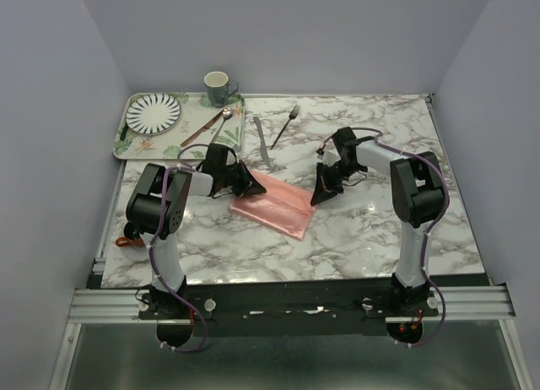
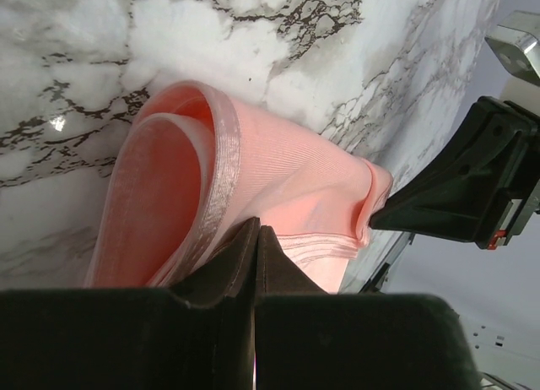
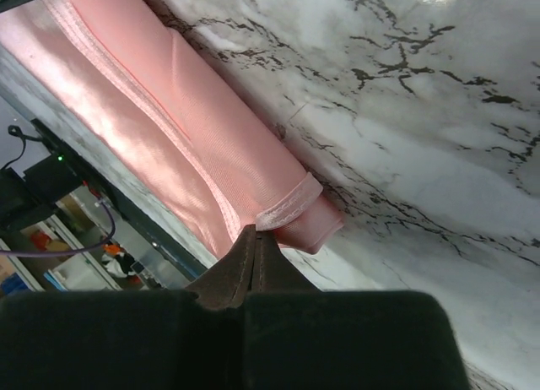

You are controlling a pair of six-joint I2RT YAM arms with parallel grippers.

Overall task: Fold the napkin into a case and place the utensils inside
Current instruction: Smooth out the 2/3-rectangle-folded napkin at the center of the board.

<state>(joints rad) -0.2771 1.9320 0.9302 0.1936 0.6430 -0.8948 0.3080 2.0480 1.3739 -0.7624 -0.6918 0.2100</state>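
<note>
Soft salmon-pink cloth napkin (image 1: pixel 274 203) lies folded into a long narrow band at the middle of the white grey-veined marble counter (image 1: pixel 363 230), running slantwise from left-far to right-near; its folded layers and stitched hem show in both wrist views (image 2: pixel 295 179) (image 3: pixel 194 137). Left gripper (image 1: pixel 247 186) sits at the band's left end; in its own view the jaws (image 2: pixel 256 238) are pressed together on the cloth, with the fold curling up into an open loop beside them. Right gripper (image 1: pixel 321 194) sits at the band's right end; its jaws (image 3: pixel 253 238) are closed, pinching the hemmed corner, which is lifted a little off the counter; the left wrist view shows this black gripper (image 2: pixel 456 196) touching the far end of the cloth.

Plain silver metal table knife (image 1: pixel 263 145) lies on the bare counter just beyond the left gripper, toward the far edge, just beside the tray; slim silver metal fork (image 1: pixel 285 126) lies further toward the far edge, right of the knife and apart from it; both are off the napkin. Leaf-printed rectangular tray (image 1: pixel 126 124) fills the far-left corner; on it are a round green-and-white striped plate (image 1: pixel 153 111), a silver spoon (image 1: pixel 224 116) and a brown-handled utensil (image 1: pixel 201 128); a green patterned mug (image 1: pixel 218 88) stands on the tray at its far edge.
</note>
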